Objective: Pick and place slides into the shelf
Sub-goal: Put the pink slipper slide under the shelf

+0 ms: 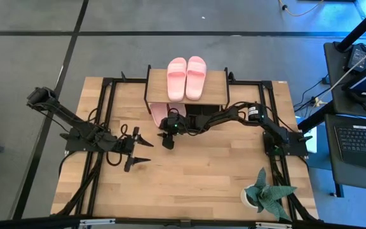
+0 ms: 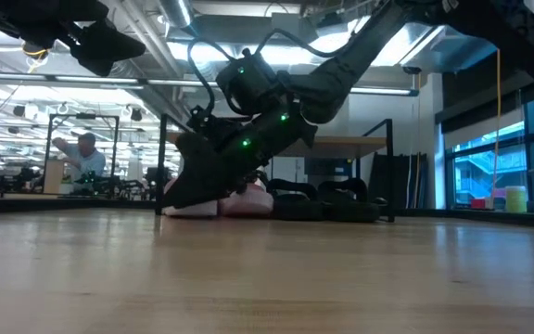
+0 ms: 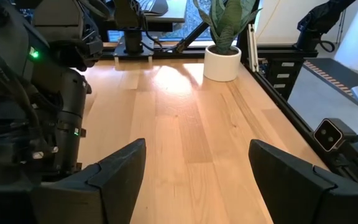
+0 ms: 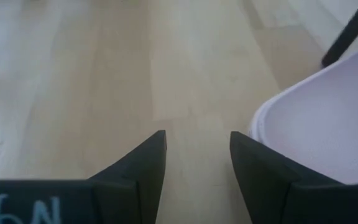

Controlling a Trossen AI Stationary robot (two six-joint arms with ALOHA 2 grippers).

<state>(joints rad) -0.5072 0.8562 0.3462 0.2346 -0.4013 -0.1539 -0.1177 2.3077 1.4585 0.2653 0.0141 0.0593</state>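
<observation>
The shelf [image 1: 218, 89] stands at the table's far edge with two light pink slides [image 1: 186, 77] side by side on its top board. On the lower tier another pink slide [image 1: 158, 114] sticks out toward the table's near side, and black slides [image 2: 315, 202] lie to its right. My right gripper [image 1: 166, 138] is low over the table just in front of that pink slide [image 4: 316, 118], open, with the slide's edge beside one finger [image 4: 260, 168]. My left gripper [image 1: 150, 151] hovers open over the table's left middle, holding nothing.
A potted plant [image 1: 262, 191] in a white pot [image 3: 221, 61] stands at the table's near right corner. Black frame rails [image 1: 100, 127] run along both table sides. Bare wood [image 1: 202, 172] lies between the grippers and the near edge. A person [image 2: 82, 158] is far off in the room.
</observation>
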